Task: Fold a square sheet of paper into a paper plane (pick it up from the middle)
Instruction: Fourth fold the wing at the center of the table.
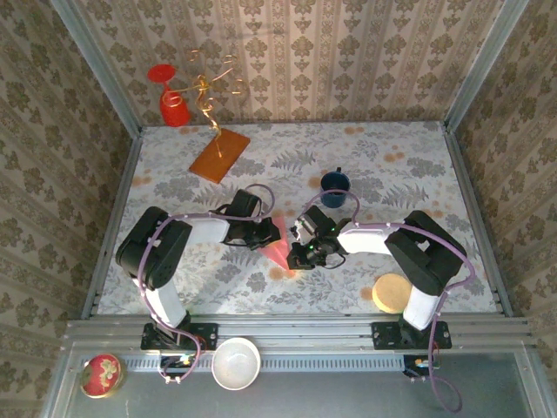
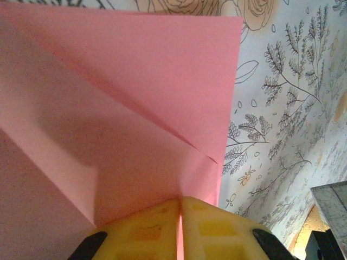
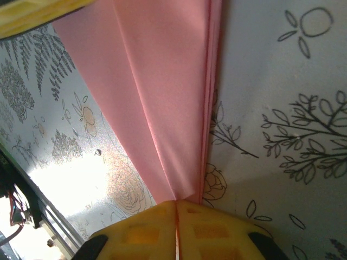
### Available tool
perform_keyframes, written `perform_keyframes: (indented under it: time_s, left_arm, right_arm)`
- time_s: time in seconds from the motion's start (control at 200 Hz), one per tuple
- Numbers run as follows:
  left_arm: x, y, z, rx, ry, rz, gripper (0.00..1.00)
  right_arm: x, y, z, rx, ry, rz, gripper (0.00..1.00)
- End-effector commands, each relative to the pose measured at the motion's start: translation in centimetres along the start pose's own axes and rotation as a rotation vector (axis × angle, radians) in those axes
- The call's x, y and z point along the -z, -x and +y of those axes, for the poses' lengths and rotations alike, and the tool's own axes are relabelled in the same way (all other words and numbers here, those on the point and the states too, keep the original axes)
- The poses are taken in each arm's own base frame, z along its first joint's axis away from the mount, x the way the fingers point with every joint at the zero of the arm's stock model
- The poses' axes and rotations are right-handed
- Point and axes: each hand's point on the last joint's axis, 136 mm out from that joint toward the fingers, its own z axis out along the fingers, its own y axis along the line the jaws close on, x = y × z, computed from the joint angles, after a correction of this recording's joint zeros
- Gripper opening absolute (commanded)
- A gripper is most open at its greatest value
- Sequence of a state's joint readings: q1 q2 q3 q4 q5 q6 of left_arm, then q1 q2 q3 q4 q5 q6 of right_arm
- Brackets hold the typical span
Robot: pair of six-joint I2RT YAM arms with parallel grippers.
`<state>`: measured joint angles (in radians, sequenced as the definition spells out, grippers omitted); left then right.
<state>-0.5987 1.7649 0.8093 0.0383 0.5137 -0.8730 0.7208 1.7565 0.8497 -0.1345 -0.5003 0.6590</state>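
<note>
The pink sheet of paper (image 1: 277, 252) is folded into a narrow pointed shape and lies between my two grippers on the middle of the table. My left gripper (image 1: 264, 233) is slightly open at its wide end. In the left wrist view the paper (image 2: 124, 108) spreads out in creased layers from between the yellow fingers (image 2: 141, 233). My right gripper (image 1: 298, 253) is slightly open at the pointed end. In the right wrist view the paper (image 3: 162, 97) tapers down into the yellow fingers (image 3: 211, 233), its folded edges stacked on the right.
A dark blue cup (image 1: 335, 185) stands just behind the right arm. An orange-brown board (image 1: 219, 155) lies at the back left, with a red cup and gold wire (image 1: 174, 103) behind it. A tan disc (image 1: 392, 293) sits near the right base. A white bowl (image 1: 236, 362) rests on the front rail.
</note>
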Motion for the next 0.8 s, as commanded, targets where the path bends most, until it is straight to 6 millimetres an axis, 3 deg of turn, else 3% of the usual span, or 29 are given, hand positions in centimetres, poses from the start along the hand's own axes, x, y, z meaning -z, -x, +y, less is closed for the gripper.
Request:
perform_keyframes:
  time_s: [0.0, 0.11, 0.22, 0.57, 0.795]
  left_arm:
    - [-0.9, -0.7, 2.6, 0.033, 0.082, 0.037, 0.11]
    - [-1.0, -0.9, 2.9, 0.046, 0.094, 0.043, 0.12]
    - [-1.1, -1.0, 3.2, 0.059, 0.098, 0.046, 0.12]
    - [-1.2, -1.2, 3.1, 0.070, 0.089, 0.053, 0.12]
    - [-0.8, -1.0, 2.0, 0.057, 0.057, 0.050, 0.12]
  right_arm:
    - [1.4, 0.1, 0.5, -0.002, 0.001, -0.030, 0.16]
    - [3.2, 1.8, 2.4, 0.032, 0.033, -0.113, 0.17]
    - [3.2, 2.8, 2.6, 0.027, 0.023, -0.140, 0.15]
    - [0.7, 4.1, 1.7, -0.005, -0.017, -0.102, 0.09]
    - [-0.5, 3.0, -0.4, -0.039, -0.081, -0.058, 0.07]
